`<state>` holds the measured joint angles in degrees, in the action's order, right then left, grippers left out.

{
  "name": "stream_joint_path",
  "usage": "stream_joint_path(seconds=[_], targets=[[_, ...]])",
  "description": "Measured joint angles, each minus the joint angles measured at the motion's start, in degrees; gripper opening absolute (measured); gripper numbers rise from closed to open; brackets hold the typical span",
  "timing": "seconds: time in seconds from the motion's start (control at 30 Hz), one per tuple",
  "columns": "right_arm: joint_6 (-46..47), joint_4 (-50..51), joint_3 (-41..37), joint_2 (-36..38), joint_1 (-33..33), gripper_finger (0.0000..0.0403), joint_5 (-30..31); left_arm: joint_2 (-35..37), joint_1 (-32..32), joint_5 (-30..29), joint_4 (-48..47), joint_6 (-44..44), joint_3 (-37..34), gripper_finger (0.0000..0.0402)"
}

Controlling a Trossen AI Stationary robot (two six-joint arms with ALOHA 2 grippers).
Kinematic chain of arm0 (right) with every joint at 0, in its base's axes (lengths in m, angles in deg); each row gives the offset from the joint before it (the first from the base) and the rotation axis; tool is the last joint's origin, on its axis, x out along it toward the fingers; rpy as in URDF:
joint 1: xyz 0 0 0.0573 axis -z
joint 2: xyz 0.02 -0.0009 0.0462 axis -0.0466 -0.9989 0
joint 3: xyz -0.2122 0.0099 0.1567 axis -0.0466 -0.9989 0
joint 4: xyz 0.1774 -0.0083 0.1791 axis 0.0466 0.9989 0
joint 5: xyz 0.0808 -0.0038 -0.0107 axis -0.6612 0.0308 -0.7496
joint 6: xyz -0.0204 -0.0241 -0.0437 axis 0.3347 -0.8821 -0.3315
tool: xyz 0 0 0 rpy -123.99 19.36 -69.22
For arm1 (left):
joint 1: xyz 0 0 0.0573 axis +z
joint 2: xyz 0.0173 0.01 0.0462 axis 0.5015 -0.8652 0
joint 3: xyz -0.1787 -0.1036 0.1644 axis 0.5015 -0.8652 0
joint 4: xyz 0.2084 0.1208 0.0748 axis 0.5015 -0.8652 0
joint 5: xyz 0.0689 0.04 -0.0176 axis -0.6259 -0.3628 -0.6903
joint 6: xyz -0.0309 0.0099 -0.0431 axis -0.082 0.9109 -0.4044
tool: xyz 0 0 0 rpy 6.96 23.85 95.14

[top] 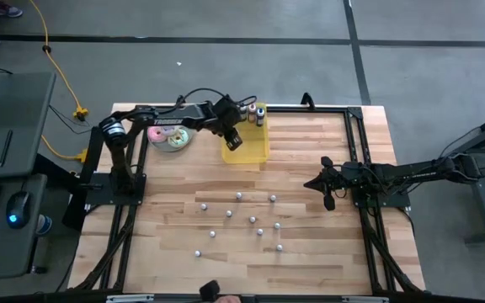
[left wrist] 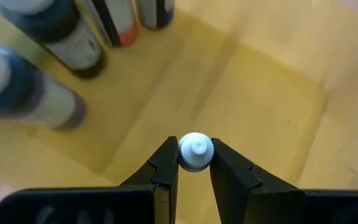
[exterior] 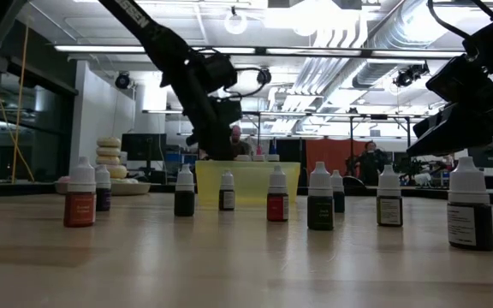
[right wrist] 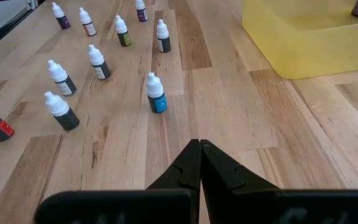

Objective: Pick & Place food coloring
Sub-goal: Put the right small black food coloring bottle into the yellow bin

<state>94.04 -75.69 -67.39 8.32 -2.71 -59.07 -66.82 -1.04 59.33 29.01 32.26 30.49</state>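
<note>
Left gripper (left wrist: 195,163) pinches a white-capped dropper bottle (left wrist: 196,151) above the yellow tray (left wrist: 241,93); only the left wrist view reveals this grip. Right gripper (right wrist: 200,163), jaws together and empty, waits near loose bottles (right wrist: 156,94).

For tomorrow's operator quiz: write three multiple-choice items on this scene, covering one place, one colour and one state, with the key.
1. Where is the left pincer?
A. over the yellow tray
B. over the donuts
C. at the table's front edge

2. What colour is the cap of the bottle it holds?
A. red
B. white
C. black

3. How is the right pincer?
A. shut, holding nothing
B. wide open
C. gripping a bottle

Key: 1 A, the high view shows it above the tray. 2 B, the left wrist view shows a white cap. 3 A, its fingers meet above bare wood.
</note>
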Motion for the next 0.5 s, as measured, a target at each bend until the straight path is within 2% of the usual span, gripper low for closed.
stream_joint_path(seconds=[0.5], targets=[[0.00,0.00,0.02,0.00,-0.01,0.0000,-0.01,-3.37,-0.20,4.87,4.36,5.61,0.03,0.0062]])
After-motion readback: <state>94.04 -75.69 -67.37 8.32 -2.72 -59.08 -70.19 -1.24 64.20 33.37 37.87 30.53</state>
